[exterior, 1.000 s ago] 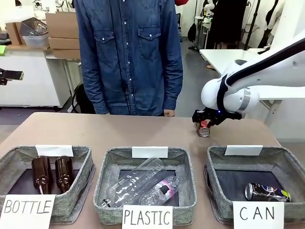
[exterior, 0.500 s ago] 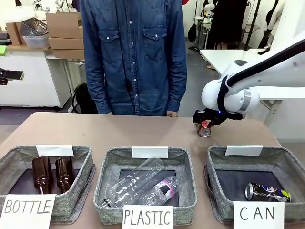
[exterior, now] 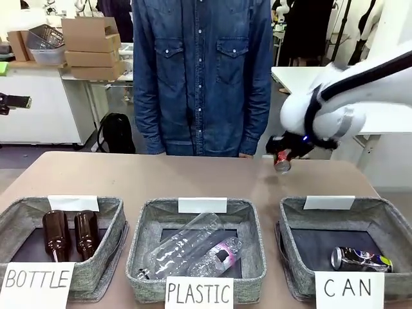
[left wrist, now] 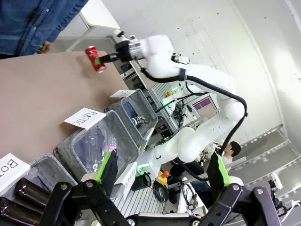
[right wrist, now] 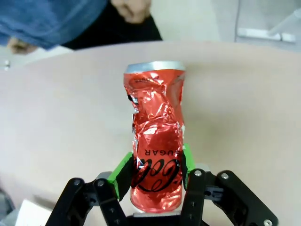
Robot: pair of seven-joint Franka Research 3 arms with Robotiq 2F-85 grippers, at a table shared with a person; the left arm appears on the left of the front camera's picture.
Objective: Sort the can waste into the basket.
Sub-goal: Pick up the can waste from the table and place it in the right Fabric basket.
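Right wrist view has the right gripper (right wrist: 157, 172) clamped on the red can (right wrist: 156, 141): a green pad presses each side of the can's lower body, and the dented can stands up out of the fingers with its silver end farthest from the wrist. Brown table (right wrist: 244, 108) lies behind it, with a person's blue sleeve (right wrist: 47, 19) and a hand (right wrist: 131, 9) along the top edge.

From the front, the right gripper (exterior: 283, 156) hangs under the white right arm above the far right part of the table (exterior: 193, 177), with the red can (exterior: 282, 163) tilted in its grip and lifted clear of the tabletop. It sits beyond the far rim of the basket (exterior: 386, 215) marked "CAN", not over its opening. The dark can (exterior: 360, 259) lies on its side on that basket's dark floor, near the front right corner. To the left stand the "PLASTIC" basket (exterior: 138, 238) with clear bottles (exterior: 193, 248) and the "BOTTLE" basket (exterior: 116, 219) with two brown bottles (exterior: 69, 233).

Left wrist view has the left gripper (left wrist: 162, 174) with its fingers spread wide apart and nothing between them, well away from the red can (left wrist: 95, 59) held far off by the other arm.
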